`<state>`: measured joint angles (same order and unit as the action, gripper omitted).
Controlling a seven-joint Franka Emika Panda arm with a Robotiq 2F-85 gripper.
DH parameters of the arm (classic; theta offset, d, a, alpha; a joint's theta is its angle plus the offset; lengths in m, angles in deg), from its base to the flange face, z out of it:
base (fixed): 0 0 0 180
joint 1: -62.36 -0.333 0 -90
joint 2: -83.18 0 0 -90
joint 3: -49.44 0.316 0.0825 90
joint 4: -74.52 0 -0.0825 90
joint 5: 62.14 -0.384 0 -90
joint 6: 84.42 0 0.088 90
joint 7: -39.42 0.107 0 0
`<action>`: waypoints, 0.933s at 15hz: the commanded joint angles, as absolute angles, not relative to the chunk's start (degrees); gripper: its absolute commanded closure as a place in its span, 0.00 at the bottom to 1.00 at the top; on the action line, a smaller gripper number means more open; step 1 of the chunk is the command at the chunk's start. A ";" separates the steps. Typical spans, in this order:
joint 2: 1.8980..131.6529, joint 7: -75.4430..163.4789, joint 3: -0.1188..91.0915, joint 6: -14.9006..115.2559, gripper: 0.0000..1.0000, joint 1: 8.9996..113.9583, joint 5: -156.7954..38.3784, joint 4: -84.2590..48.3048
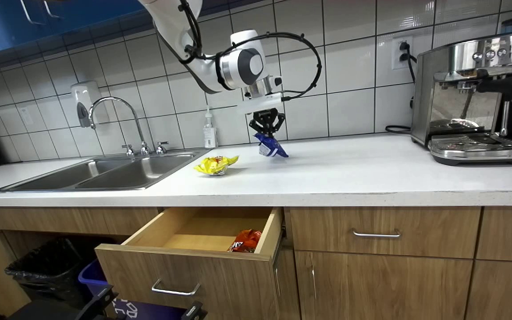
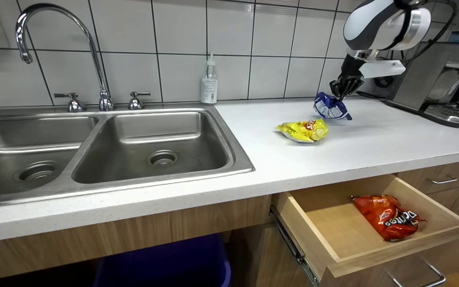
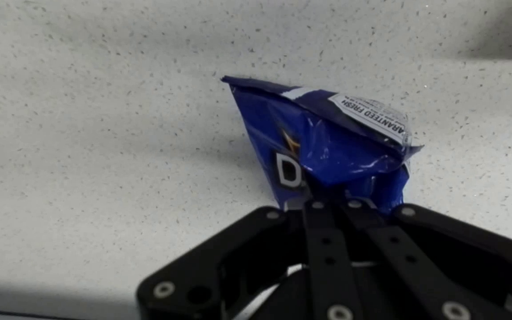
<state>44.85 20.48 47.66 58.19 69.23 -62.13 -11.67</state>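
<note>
My gripper [image 1: 268, 133] is shut on a blue chip bag [image 1: 272, 146], pinching a fold of its film. In the wrist view the crumpled blue bag [image 3: 327, 146] spreads out beyond the fingertips, which hide the pinched part. The bag hangs tilted over the white counter; whether its lower corner touches the surface I cannot tell. Close by on the counter lies a yellow bag [image 2: 305, 130], nearer the sink. Below, a wooden drawer [image 2: 329, 217] stands pulled out with a red bag [image 2: 387, 219] lying inside it.
A double steel sink [image 2: 237, 159] with a tall faucet [image 1: 137, 120] occupies one side. By the wall stands a soap bottle [image 2: 209, 85]. At the far end sits a coffee machine [image 1: 469, 98]. Beneath the counter are a black-lined bin [image 1: 47, 266] and a blue bin [image 2: 165, 263].
</note>
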 commanded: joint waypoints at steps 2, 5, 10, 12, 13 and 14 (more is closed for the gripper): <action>53.09 18.93 50.30 58.75 1.00 71.10 -62.88 -20.04; 57.99 19.12 50.59 59.32 1.00 71.24 -63.54 -25.70; 67.67 19.30 50.06 60.58 1.00 70.76 -64.58 -37.01; 70.97 19.48 49.72 60.83 1.00 70.41 -64.92 -40.77; 72.27 19.35 49.60 60.77 1.00 70.30 -65.20 -42.17; 73.56 19.22 49.46 60.69 1.00 70.18 -65.57 -43.52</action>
<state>67.60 20.45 49.03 59.44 69.74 -63.96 -36.94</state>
